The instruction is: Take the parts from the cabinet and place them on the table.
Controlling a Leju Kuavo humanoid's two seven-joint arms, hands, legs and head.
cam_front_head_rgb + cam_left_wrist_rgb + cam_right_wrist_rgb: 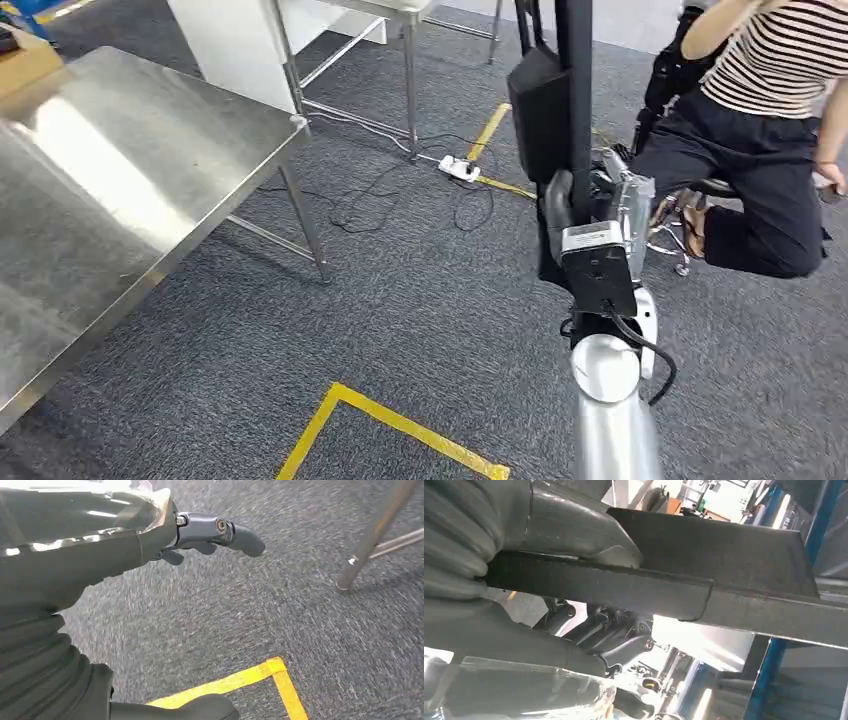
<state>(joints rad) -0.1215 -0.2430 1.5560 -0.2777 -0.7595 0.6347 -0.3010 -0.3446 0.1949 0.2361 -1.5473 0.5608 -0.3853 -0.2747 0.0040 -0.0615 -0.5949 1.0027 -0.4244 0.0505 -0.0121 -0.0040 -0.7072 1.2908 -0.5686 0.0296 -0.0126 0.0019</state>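
Head view: right hand (590,215) at four o'clock grasps a long black part (572,90) upright; steel table (110,180) at nine o'clock. Left hand (200,535) hangs released over carpet.

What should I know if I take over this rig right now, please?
Right robot hand: grips a long dark part, held upright ahead of the robot.
Left robot hand: holds nothing, fingers loosely extended, hanging over the carpet.
Steel table: to the robot's left, its visible top bare.
A person sits close on the right.
Done: one part is in hand.
Left: turn to the table and set the part down; further parts cannot be judged from here.
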